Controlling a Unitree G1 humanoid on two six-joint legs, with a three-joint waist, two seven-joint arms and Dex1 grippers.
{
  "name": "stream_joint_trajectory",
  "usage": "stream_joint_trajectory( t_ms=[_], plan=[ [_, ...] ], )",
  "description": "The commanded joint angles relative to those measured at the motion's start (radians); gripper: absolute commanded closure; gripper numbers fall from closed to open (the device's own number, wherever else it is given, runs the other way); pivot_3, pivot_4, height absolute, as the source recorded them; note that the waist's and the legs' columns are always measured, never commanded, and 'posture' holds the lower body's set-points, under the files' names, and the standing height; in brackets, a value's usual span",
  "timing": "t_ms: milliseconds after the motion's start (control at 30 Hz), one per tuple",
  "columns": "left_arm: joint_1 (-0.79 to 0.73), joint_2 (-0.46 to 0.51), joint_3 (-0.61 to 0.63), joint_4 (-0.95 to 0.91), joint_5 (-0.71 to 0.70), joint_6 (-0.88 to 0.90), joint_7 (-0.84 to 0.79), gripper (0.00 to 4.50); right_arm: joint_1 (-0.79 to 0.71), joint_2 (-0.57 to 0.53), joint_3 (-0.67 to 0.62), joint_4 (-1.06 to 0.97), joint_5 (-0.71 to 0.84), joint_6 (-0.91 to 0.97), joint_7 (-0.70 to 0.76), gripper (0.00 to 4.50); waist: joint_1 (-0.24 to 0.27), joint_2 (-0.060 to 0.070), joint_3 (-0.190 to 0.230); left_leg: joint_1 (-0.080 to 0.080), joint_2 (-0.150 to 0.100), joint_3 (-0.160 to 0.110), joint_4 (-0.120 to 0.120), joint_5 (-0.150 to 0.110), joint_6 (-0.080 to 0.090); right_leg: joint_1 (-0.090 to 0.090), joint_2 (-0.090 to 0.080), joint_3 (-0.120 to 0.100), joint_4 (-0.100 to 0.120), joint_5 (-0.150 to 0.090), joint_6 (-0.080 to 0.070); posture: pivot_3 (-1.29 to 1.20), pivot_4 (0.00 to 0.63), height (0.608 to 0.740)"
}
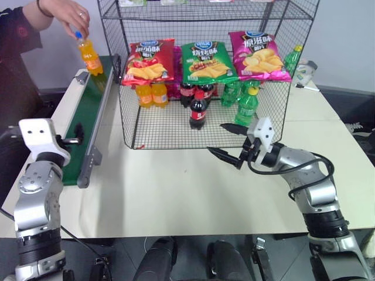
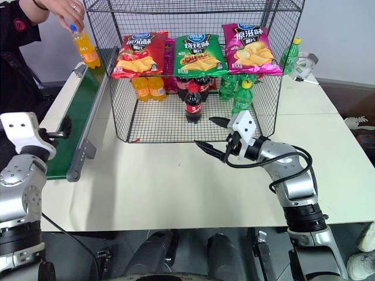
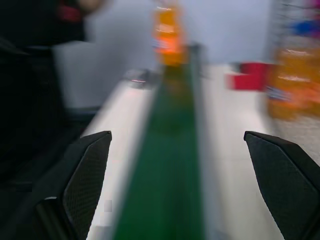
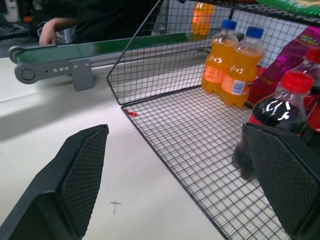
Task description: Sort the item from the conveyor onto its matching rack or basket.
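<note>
While a person's hand (image 1: 69, 13) gripped the orange soda bottle (image 1: 90, 55) by its blue cap at the far end of the conveyor (image 1: 88, 111), the bottle hung upright with its base at or just above the dark green belt; whether it touched the belt could not be told. The conveyor ran along the left side of the white table (image 1: 193, 193), its grey side rails flanking the belt, and stood just beside the black wire-mesh rack (image 1: 205, 126). On the rack's grid floor stood two orange soda bottles (image 4: 230, 65) at the back left, dark cola bottles with red caps (image 1: 198, 109) near the middle and green bottles (image 1: 246, 105) toward the right; three crisp bags, red (image 1: 149, 61), green (image 1: 206, 61) and magenta (image 1: 258, 55), lay along the shelf above them. The left gripper (image 3: 190, 185) was held over the near end of the conveyor, pointing along the belt toward the distant bottle, with its two black fingers (image 3: 87, 175) spread wide and nothing between them. The right gripper (image 1: 228, 143) hovered level above the table at the rack's open front, pointing toward the robot's left, its fingers likewise spread and empty, the farther finger near the front cola bottle but apart from it. A further green bottle (image 1: 293, 58) stood outside the rack on the far right of the table.
</note>
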Motion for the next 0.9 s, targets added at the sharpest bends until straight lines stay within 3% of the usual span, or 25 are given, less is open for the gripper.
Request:
stream_joint_trajectory(
  t_ms=[33,167,333,900],
  plan=[
    [-0.02,0.002,0.035,0.014,0.037,-0.054,0.051,0.06,-0.025,0.006,-0.012,-0.045,0.019,-0.006,0.002,0.0,-0.001,0.0,0.0,0.0,0.0,0.0,0.0,0.0,0.0,0.0,0.0,0.0,0.0,0.0,0.0,0.0,0.15,0.74],
    [-0.011,0.025,0.027,0.03,0.065,-0.067,0.053,0.06,-0.032,0.011,-0.01,-0.039,0.02,-0.008,0.003,0.0,-0.001,0.0,0.0,0.0,0.0,0.0,0.0,0.0,0.0,0.0,0.0,0.0,0.0,0.0,0.0,0.0,0.15,0.74],
    [0.015,0.002,0.085,0.019,-0.068,-0.106,-0.064,0.06,-0.032,0.017,-0.008,-0.039,0.02,-0.008,0.007,0.0,-0.002,0.0,0.0,0.0,0.0,0.0,0.0,0.0,0.0,0.0,0.0,0.0,0.0,0.0,0.0,0.0,0.15,0.74],
    [0.027,0.012,0.082,0.066,-0.059,-0.167,-0.096,0.06,0.01,0.022,0.012,-0.133,0.06,0.045,0.027,0.0,-0.001,0.0,0.0,0.0,0.0,0.0,0.0,0.0,0.0,0.0,0.0,0.0,0.0,0.0,0.0,0.0,0.15,0.74]
  ],
)
